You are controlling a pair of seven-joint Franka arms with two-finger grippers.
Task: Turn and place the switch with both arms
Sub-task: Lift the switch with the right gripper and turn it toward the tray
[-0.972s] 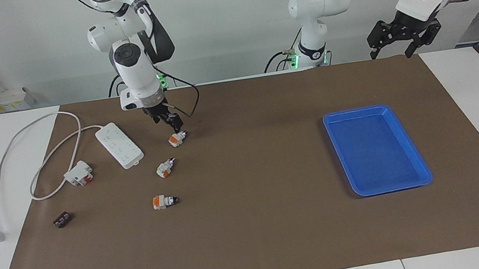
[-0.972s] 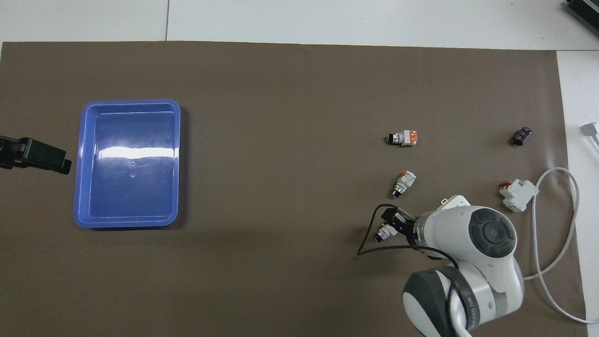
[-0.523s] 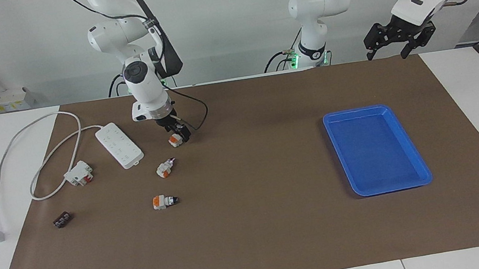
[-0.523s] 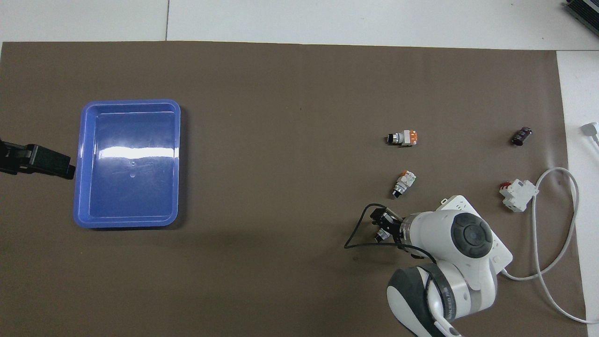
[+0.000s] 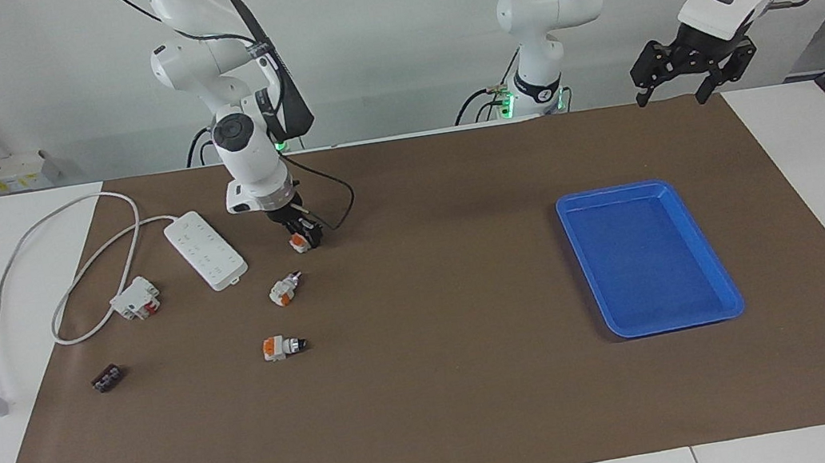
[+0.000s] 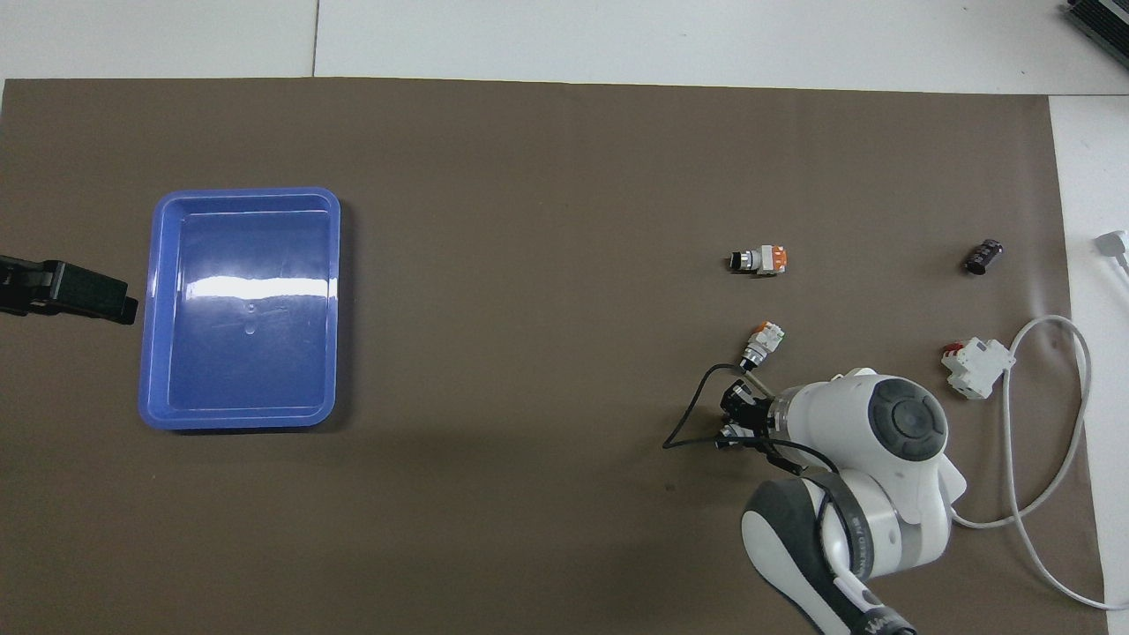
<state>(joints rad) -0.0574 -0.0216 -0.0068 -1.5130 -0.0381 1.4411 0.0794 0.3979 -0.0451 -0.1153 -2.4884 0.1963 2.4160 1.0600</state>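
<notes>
Right gripper clamped on the small white-and-orange push-button switch, low at the brown paper mat, just beside the white power strip.
Left gripper, fingers apart, waits over the mat's edge near the blue plastic tray; wide bare mat lies between tray and switch.

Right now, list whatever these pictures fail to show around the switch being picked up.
- Nearest switch: overhead view, partly covered by the right tool and wrist.
- Same switch: facing view, only its orange end shows; the fingers hide the knob.
- Lifted or resting on the mat: neither view settles it.
- Left tool: overhead view, cut off by the edge beside the blue tray.
</notes>
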